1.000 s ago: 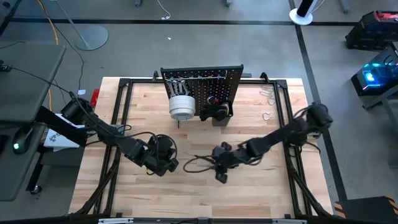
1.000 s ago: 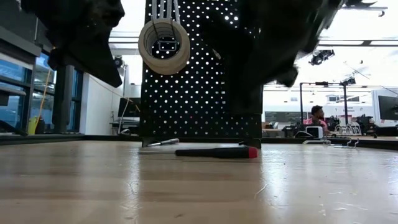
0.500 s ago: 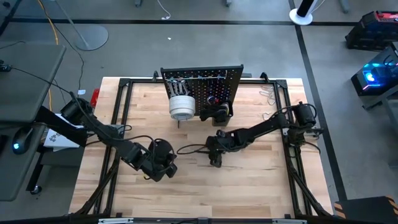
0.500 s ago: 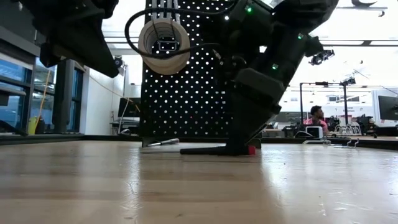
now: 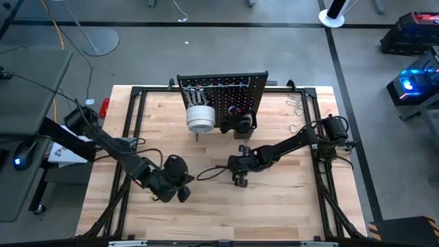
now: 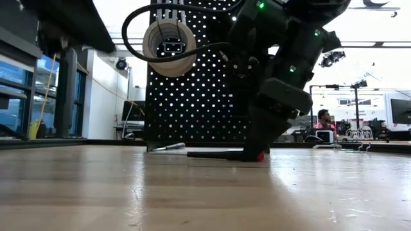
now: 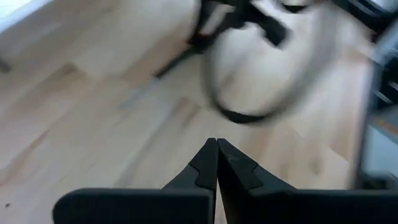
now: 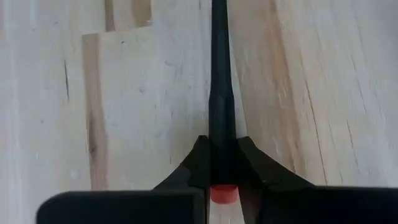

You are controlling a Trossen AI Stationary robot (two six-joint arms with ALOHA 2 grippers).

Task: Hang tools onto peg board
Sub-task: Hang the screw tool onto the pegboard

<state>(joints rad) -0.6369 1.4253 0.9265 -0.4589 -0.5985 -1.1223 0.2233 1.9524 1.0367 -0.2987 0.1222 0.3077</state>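
Right wrist view: right gripper (image 8: 222,163) clamped on the dark-handled screwdriver (image 8: 220,93) lying on the table (image 8: 143,93); left gripper (image 7: 216,152) fully closed, empty

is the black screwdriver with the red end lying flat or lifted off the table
Lying flat: the slim black screwdriver with the red end rests along the wooden table, the right claw shut around its handle.
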